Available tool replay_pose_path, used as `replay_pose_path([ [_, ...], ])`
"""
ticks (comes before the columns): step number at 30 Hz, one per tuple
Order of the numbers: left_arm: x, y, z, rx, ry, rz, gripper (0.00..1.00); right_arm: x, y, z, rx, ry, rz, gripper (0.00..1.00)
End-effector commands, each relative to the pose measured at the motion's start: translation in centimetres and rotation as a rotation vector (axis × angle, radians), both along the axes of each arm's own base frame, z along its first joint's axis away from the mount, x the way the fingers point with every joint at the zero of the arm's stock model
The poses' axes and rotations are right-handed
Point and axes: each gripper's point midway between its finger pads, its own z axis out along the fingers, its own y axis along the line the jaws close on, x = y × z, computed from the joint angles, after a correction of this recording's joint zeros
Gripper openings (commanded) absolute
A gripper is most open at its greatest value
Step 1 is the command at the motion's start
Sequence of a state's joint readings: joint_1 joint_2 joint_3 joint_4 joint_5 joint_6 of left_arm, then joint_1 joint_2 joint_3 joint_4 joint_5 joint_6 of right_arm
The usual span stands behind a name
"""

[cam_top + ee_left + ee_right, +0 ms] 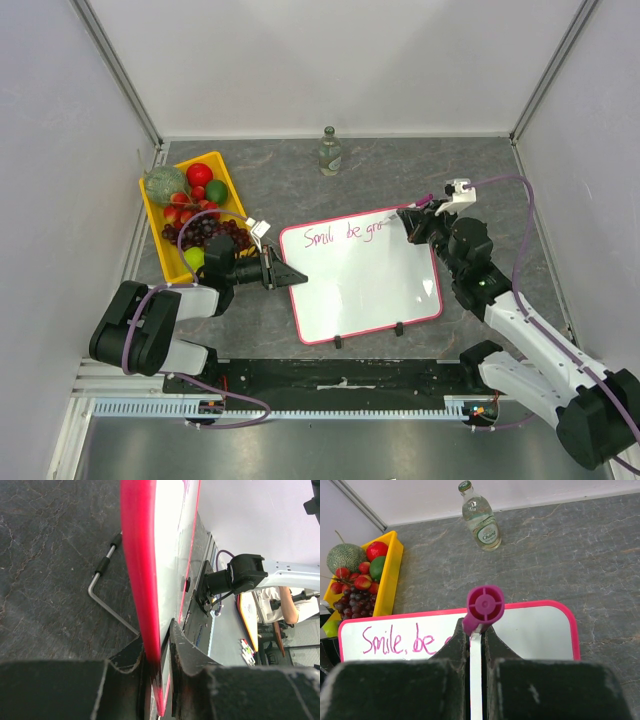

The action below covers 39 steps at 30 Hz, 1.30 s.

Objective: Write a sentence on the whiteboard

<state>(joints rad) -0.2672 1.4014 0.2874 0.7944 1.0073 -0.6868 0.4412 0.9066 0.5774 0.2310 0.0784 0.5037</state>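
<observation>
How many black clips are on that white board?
2, both on the whiteboard's near edge: one clip left of centre, one right. The left gripper and right gripper cover some rim, so more could hide.

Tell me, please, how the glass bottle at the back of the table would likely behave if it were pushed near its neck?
The bottle stands upright, tall on a narrow base, so a high push would probably tip it. Its round body would then likely roll across the flat table. Being smooth clear glass, it may be slippery and breakable.

Bright, even overhead light, soft shadows; wrist views blur close to the lens.
</observation>
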Motion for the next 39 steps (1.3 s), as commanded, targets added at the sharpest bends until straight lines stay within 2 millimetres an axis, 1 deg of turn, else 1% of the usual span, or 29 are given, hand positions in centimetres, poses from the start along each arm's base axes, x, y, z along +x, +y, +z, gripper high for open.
replay_pose_path([
  [1, -0.1, 0.3, -1.8, 0.06, -0.048, 0.011, 0.02, 0.8, -0.8, 1.5, 0.004, -0.033, -0.052, 0.0],
  [6, -0.1, 0.3, -1.8, 0.06, -0.048, 0.011, 0.02, 0.7, -0.7, 1.4, 0.003, -0.03, -0.042, 0.0],
  [14, 0.0, 0.3, -1.8, 0.061, -0.048, 0.012, 0.02, 0.1, -0.4, 0.0, -0.015, -0.004, -0.007, 0.0],
  [20, -0.1, 0.3, -1.8, 0.06, -0.048, 0.011, 0.02, -0.5, -0.3, -0.4, -0.018, 0.006, 0.011, 0.0],
  [30, 0.0, 0.3, -1.8, 0.061, -0.048, 0.012, 0.02, -1.0, -0.6, -0.9, -0.026, 0.018, 0.007, 0.0],
  [34, 0.0, 0.3, -1.8, 0.061, -0.045, 0.012, 0.02, -1.1, -0.8, -0.2, -0.02, 0.001, 0.003, 0.0],
  [36, 0.0, 0.3, -1.8, 0.061, -0.045, 0.012, 0.02, -1.1, -0.8, 0.5, -0.008, -0.014, 0.002, 0.0],
  [39, 0.0, 0.3, -1.8, 0.06, -0.046, 0.011, 0.02, -1.3, -1.0, 2.2, 0.017, -0.054, -0.003, 0.0],
])
